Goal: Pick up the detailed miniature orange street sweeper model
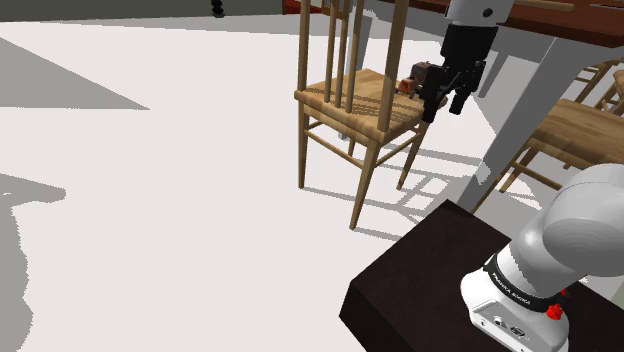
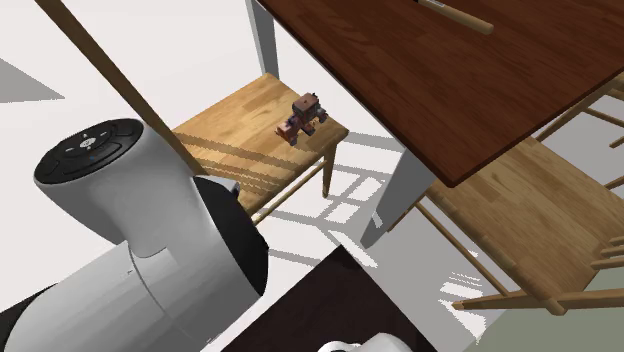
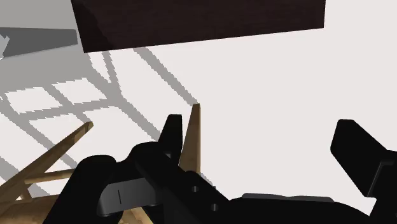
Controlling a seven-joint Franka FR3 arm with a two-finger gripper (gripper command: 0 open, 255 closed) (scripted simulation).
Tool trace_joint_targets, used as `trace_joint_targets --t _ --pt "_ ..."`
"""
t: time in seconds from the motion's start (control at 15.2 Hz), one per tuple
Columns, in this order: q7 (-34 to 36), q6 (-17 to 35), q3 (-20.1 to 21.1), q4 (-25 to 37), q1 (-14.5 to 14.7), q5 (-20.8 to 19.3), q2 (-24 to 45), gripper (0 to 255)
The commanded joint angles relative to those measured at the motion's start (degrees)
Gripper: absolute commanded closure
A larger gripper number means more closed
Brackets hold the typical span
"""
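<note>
My arm (image 1: 575, 225) rises from the dark stand (image 1: 420, 285) at the shoulder view's lower right. The wrist comes back into that view from the top edge, in front of the dark red-brown tabletop (image 1: 560, 22). The hand hangs fingers-down beside the wooden chair (image 1: 350, 95). My end effector (image 1: 444, 110) is higher than the chair's seat, clear of the seat's corner nearest the table's white leg (image 1: 505, 120). In the second exterior view a thick white link of my arm (image 2: 150, 250) fills the foreground.

My fingers stand apart. In the wrist view the end effector (image 3: 257, 127) has mostly white floor (image 3: 267, 83) between its two black fingers, with striped shadows and the stand's dark box (image 3: 197, 22) beyond them. A pale wooden chair leg (image 3: 194, 137) stands right by one finger.

The street sweeper model (image 2: 303, 115) is small, reddish-brown with dark parts. It sits upright on the chair seat (image 2: 230, 125), close to the corner that faces the tabletop (image 2: 420, 70). In the shoulder view the model (image 1: 418, 78) appears just beside my fingers, on their chair side and a little higher than the tips. No finger touches it. It is not between them.
</note>
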Motion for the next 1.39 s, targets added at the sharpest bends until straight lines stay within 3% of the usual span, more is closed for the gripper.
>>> trace_joint_targets --t 0.0,0.66,1.32 --pt "0.00 0.00 0.00 0.00 0.00 0.00 0.00 0" --pt "-7.17 9.85 -6.88 6.50 -4.96 -7.08 14.88 0" --pt "-13.48 16.55 -12.95 18.98 -8.42 -9.98 31.78 0"
